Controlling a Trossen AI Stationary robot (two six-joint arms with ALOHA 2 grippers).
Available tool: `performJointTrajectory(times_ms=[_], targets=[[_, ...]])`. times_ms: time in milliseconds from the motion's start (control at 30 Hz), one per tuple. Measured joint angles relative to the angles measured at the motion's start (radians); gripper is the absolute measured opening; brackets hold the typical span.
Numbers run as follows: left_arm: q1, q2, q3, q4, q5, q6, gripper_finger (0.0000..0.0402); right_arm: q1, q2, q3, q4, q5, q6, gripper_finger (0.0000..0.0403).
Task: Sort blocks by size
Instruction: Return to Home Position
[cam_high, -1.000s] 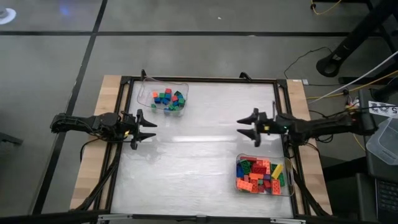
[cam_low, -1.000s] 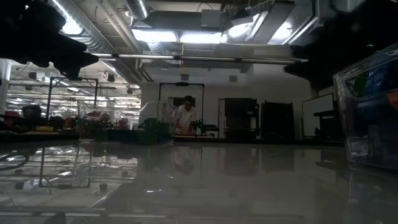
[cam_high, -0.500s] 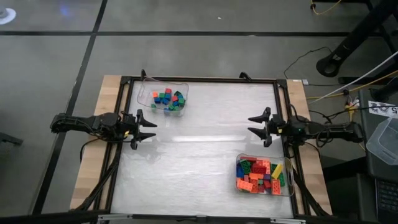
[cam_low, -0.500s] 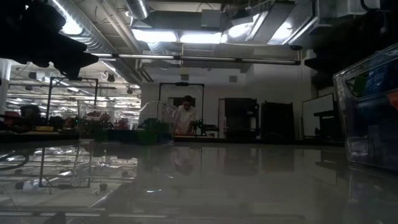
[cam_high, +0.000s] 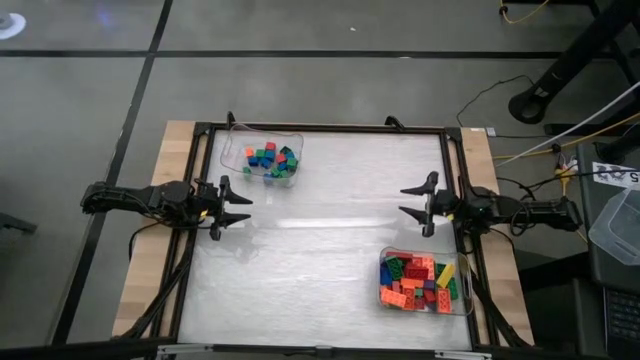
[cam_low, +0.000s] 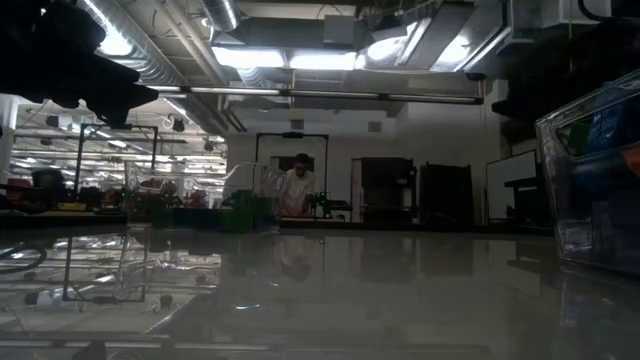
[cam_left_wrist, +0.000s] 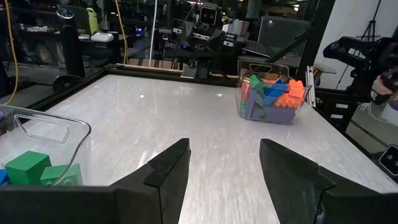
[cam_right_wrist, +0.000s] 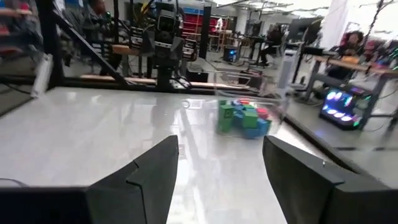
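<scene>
Blocks (cam_high: 270, 158): two lots, none loose on the surface (cam_high: 320, 250) that I can find. Lot one, short cubes in green, blue and red, sits in the upper tray (cam_high: 230, 150), at the upper-left corner in the high view. Lot two, longer pieces, mostly red and orange with one yellow, fills the lower tray (cam_high: 466, 300) at the lower-right corner. Left pincer (cam_high: 243, 210): fingers spread wide, nothing between them, at the left edge just below the upper tray. Right pincer (cam_high: 405, 199): likewise spread and empty, at the right edge just above the lower tray. Step in hand, by my judgement: parking both arms, and both look at or near their rest. To finish well I would keep the fingers apart and empty, hold each wrist level and pull straight back along its own arm, with no sideways sweep toward the neighbouring tray. Edges: a black frame rail (cam_high: 320, 127) rings the surface and both arms cross it, so any drop in height risks a knock there. Open room: the whole middle band between the pincers lies bare, and the two stand well apart.
</scene>
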Motion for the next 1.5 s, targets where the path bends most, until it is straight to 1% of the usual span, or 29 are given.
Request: performJointTrajectory(times_ms=[100, 200, 1500], targets=[[0.000, 0.000, 0.000, 0.000, 0.000, 0.000, 0.0182, 0.000, 0.000, 0.000, 0.001, 0.018, -0.060, 0.0234], [0.000, 0.000, 0.000, 0.000, 0.000, 0.000, 0.0182, 0.000, 0.000, 0.000, 0.003, 0.011, -0.077, 0.0234], [0.000, 0.000, 0.000, 0.000, 0.000, 0.000, 0.0182, 0.000, 0.000, -0.002, 0.016, 0.005, -0.078, 0.0234]])
